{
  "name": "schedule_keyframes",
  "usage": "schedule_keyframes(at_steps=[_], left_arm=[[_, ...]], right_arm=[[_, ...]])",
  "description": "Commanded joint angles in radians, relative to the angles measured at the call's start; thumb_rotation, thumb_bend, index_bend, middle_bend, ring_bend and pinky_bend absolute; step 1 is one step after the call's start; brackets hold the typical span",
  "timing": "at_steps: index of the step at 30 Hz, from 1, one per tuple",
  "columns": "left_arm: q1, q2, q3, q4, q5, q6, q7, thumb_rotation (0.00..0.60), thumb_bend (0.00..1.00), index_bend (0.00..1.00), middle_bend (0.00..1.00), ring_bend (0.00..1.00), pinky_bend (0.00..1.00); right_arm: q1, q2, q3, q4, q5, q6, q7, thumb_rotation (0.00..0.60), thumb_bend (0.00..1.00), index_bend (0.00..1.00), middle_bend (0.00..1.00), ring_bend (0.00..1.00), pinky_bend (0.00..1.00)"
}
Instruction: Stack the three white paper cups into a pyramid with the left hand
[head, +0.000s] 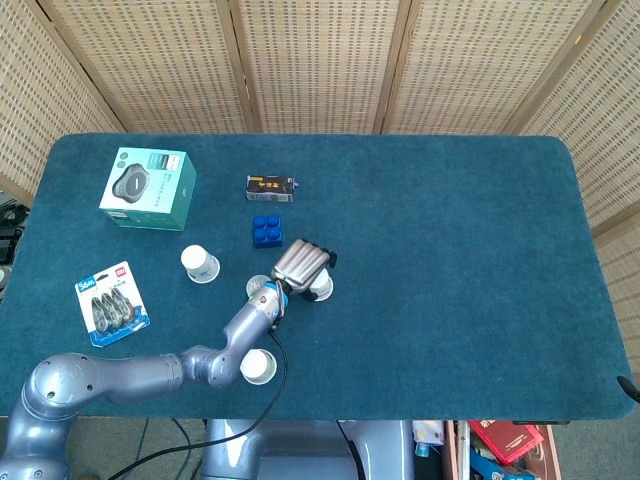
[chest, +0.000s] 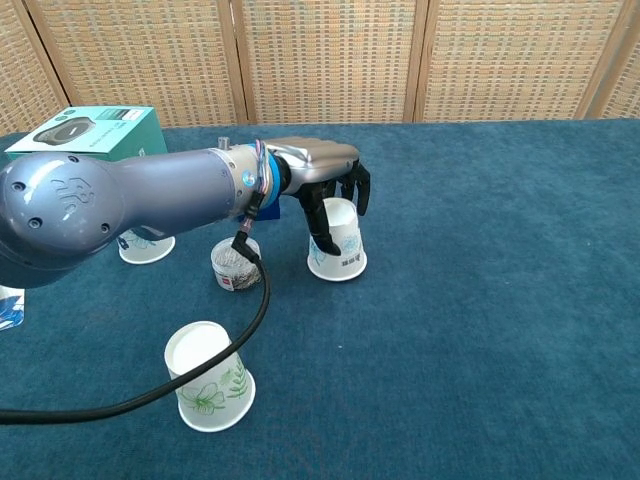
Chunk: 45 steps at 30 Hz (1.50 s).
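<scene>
left hand (chest: 325, 185) sits right over the mid cup (chest: 337, 240), fingers curled down its sides but can't tell if gripping yet; cup upside-down near table centre, axis vertical, other 2 cups (chest: 209, 376) (head: 200, 264) well apart.

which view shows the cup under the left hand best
The chest view: the middle cup shows from the side, with its wall, floral print and base rim, and the left hand arched over its top. In the head view only a sliver of it peeks out beneath the hand.
</scene>
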Motion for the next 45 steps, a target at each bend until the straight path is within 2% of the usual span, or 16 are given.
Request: schedule_keyframes(at_steps=[1, 6, 12, 16, 20, 25, 29, 35, 45], left_arm=[[0.009, 0.033, -0.006, -0.045, 0.009, 0.023, -0.012, 0.6, 0.19, 0.39, 0.45, 0.42, 0.38], [0.038, 0.13, -0.016, -0.17, 0.037, 0.066, -0.03, 0.6, 0.19, 0.4, 0.45, 0.42, 0.38], [0.114, 0.324, -0.008, -0.383, 0.11, 0.106, -0.088, 0.6, 0.19, 0.4, 0.45, 0.42, 0.38], [0.185, 0.471, 0.026, -0.491, 0.187, 0.107, -0.152, 0.6, 0.19, 0.4, 0.45, 0.42, 0.38], [0.27, 0.621, 0.087, -0.596, 0.291, 0.101, -0.231, 0.6, 0.19, 0.4, 0.45, 0.42, 0.38], [0.364, 0.728, 0.163, -0.655, 0.443, 0.115, -0.338, 0.6, 0.19, 0.41, 0.45, 0.42, 0.38], [0.409, 0.751, 0.218, -0.656, 0.534, 0.111, -0.41, 0.6, 0.19, 0.41, 0.45, 0.42, 0.38], [0.463, 0.718, 0.289, -0.609, 0.677, 0.138, -0.487, 0.6, 0.19, 0.41, 0.45, 0.42, 0.38], [0.501, 0.623, 0.362, -0.515, 0.79, 0.149, -0.509, 0.6, 0.19, 0.41, 0.45, 0.42, 0.38]], right_arm=[[-0.001, -0.001, -0.003, 0.001, -0.008, 0.005, 0.001, 0.6, 0.0, 0.0, 0.0, 0.0, 0.0], [-0.004, -0.002, -0.007, -0.004, -0.022, 0.015, -0.006, 0.6, 0.0, 0.0, 0.0, 0.0, 0.0], [-0.008, -0.004, -0.014, -0.013, -0.042, 0.031, -0.021, 0.6, 0.0, 0.0, 0.0, 0.0, 0.0], [-0.01, -0.006, -0.019, -0.02, -0.056, 0.039, -0.032, 0.6, 0.0, 0.0, 0.0, 0.0, 0.0], [-0.011, -0.009, -0.022, -0.026, -0.061, 0.042, -0.044, 0.6, 0.0, 0.0, 0.0, 0.0, 0.0], [-0.01, -0.011, -0.025, -0.03, -0.069, 0.043, -0.056, 0.6, 0.0, 0.0, 0.0, 0.0, 0.0], [-0.01, -0.009, -0.024, -0.033, -0.068, 0.044, -0.055, 0.6, 0.0, 0.0, 0.0, 0.0, 0.0], [-0.013, -0.008, -0.026, -0.034, -0.075, 0.052, -0.051, 0.6, 0.0, 0.0, 0.0, 0.0, 0.0], [-0.015, -0.004, -0.025, -0.032, -0.074, 0.055, -0.043, 0.6, 0.0, 0.0, 0.0, 0.0, 0.0]])
